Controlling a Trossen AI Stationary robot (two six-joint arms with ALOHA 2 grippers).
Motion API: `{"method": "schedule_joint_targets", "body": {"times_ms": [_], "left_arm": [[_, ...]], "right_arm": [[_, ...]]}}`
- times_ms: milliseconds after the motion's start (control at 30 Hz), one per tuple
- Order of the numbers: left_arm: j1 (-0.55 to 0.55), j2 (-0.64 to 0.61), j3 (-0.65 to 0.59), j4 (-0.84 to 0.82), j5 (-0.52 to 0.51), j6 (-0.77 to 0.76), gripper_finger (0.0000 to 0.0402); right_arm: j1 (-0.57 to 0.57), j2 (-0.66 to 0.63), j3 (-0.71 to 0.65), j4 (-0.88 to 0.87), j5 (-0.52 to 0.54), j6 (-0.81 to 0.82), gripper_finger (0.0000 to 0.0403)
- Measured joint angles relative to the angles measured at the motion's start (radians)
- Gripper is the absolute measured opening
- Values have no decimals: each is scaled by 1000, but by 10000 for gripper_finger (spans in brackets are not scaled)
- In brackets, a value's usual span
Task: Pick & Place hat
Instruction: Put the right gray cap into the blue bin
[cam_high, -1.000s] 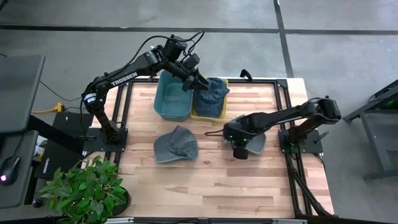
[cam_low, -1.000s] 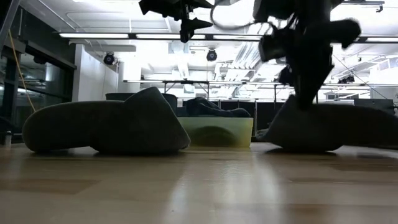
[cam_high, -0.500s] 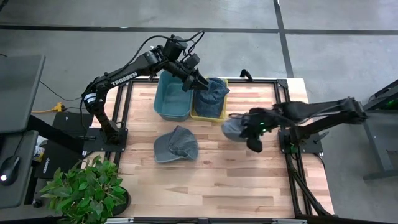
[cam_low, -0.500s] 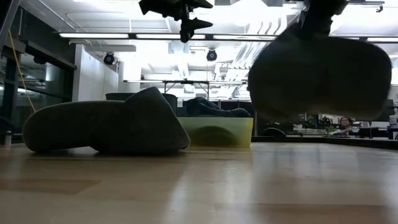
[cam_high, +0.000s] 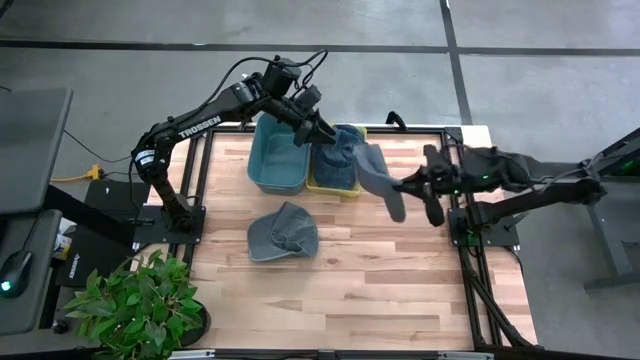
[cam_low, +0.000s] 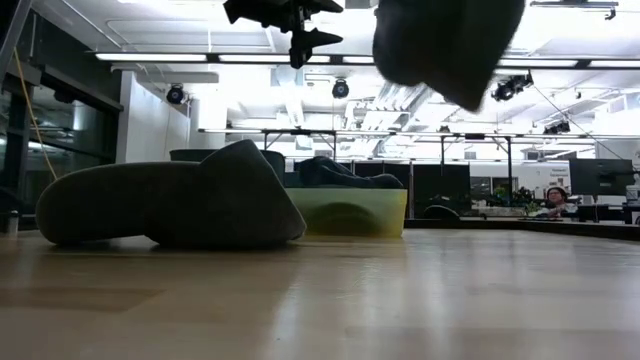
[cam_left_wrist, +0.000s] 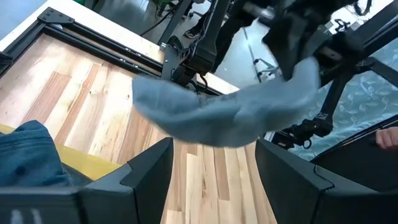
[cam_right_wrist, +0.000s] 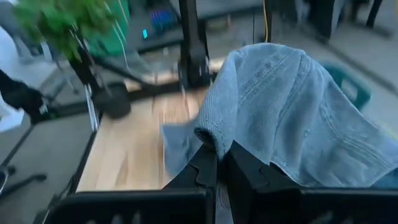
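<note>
My right gripper (cam_high: 407, 186) is shut on a blue denim hat (cam_high: 380, 176) and carries it in the air just right of the yellow bin (cam_high: 318, 184). In the low view this hat (cam_low: 445, 40) hangs high above the table. A second denim hat (cam_high: 340, 152) lies inside the yellow bin. A third, grey-blue hat (cam_high: 282, 232) rests crown-up on the wood, near the table's middle-left. My left gripper (cam_high: 322, 133) hovers open above the two bins. In the left wrist view, the carried hat (cam_left_wrist: 224, 115) shows beyond its spread fingers. My right gripper pinches the hat's rolled edge (cam_right_wrist: 210, 135) between its two shut fingers, coming roughly level from the table's right side. The hat is lifted clear of the table. Its crown (cam_right_wrist: 298, 106) droops slack beyond the fingertips.
A teal bin (cam_high: 262, 165) stands left of the yellow bin at the table's far edge. A potted plant (cam_high: 130, 300) sits off the near-left corner. Bare wood lies across the near half and right side of the table (cam_high: 400, 280).
My right gripper has lifted the hat off the table's right part and carried it up and toward the far edge, close to the yellow bin. The hat went from lying on the wood to hanging clear in the air. The left arm stayed still.
</note>
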Motion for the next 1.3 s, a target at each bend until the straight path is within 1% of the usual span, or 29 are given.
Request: {"method": "schedule_joint_targets", "body": {"times_ms": [167,233,400,633,700,833,933,1033,1200,1300], "left_arm": [[-7,0,0,12,4,-3,225],[-14,0,0,41,24,-3,225],[-51,0,0,165,109,-4,225],[-93,0,0,343,121,-4,225],[-98,0,0,392,105,-4,225],[-103,0,0,460,37,-6,225],[-103,0,0,507,22,-30,225],[-103,0,0,552,33,-62,225],[-112,0,0,635,108,-103,225],[-129,0,0,657,111,-109,225]], "right_arm": [[0,-39,0,130,7,-92,7],[0,-47,0,190,6,-136,7],[0,-50,1,372,-19,-254,7],[0,-50,2,577,-43,-355,7],[0,-50,2,624,-66,-366,7],[0,-50,2,697,-133,-368,7],[0,-50,2,735,-182,-368,7],[-1,-50,2,764,-216,-375,7],[-1,-50,2,824,-276,-395,7],[-1,-50,2,863,-318,-395,7]]}}
